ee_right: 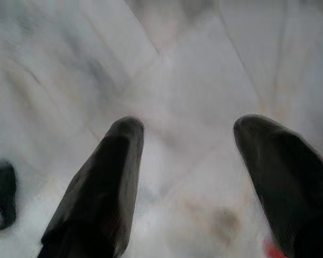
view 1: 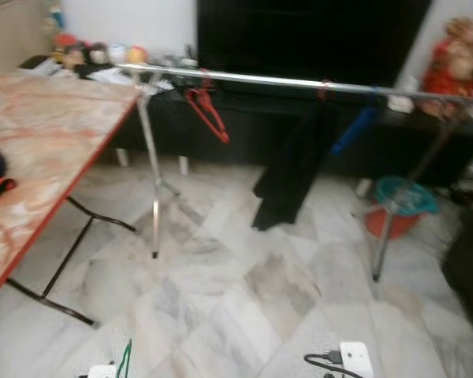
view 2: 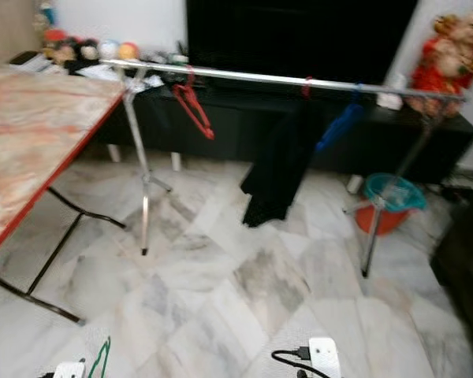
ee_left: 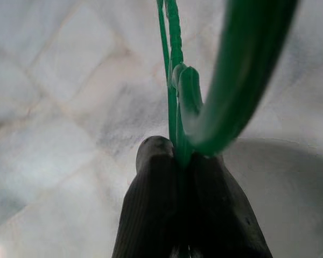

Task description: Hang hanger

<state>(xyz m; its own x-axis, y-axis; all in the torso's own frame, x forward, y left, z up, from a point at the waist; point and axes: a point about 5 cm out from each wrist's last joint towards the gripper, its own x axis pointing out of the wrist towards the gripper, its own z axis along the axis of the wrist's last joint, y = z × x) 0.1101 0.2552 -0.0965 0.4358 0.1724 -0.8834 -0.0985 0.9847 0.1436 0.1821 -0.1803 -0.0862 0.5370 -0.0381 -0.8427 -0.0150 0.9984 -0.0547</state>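
The left tool [ee_left: 178, 161] pinches a green hanger [ee_left: 226, 80] between its two black fingers, low at the near left of the scene over the marble floor [view 1: 244, 291]. The right tool [ee_right: 185, 134] hangs with its fingers spread wide, gripping nothing, above the same floor. Farther off, a silver clothes rail [view 1: 299, 82] spans the room on tripod legs. A red hanger [view 1: 207, 112] hangs near its left end, a black garment [view 1: 292, 169] near the middle and a blue hanger [view 1: 352, 130] to the right. A marbled worktop [view 1: 39, 150] with a red edge stands at the left.
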